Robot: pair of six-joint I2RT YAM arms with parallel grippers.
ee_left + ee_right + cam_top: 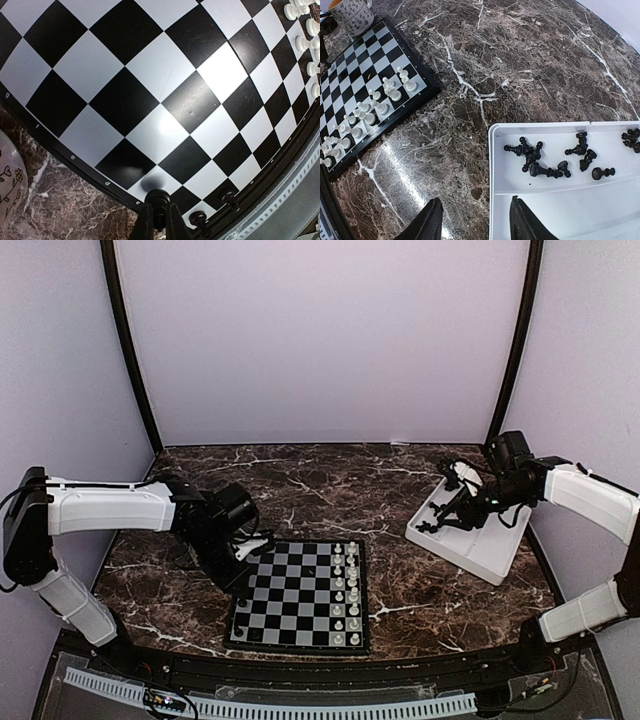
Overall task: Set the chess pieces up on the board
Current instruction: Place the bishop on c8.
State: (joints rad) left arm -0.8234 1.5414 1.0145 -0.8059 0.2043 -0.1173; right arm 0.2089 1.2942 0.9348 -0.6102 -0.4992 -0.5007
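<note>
Where the left arm reaches over the marble desk (330, 485), we see the left end effector (158, 207) pinched narrow on one black piece (157, 196). It holds the piece upright over the left edge of the board (300, 585). A small shadow lies on the square under it, but we cannot tell whether the piece touches. Two more black pieces (198, 218) stand near it, one in the same edge row and one in the next row in, toward the near corner. A patterned mug (352, 15) sits on the desk just off the board's left side. The board lies flat at the middle of the desk, most of its squares bare. White pieces (345, 585) stand in its two right-hand columns. Further right, apart from the board, a white tray (480, 550) rests at an angle, and the other black pieces (540, 160) lie tumbled in it. The right end effector (476, 200) hangs over the tray's near corner, its jaws about half spread and holding nothing.
</note>
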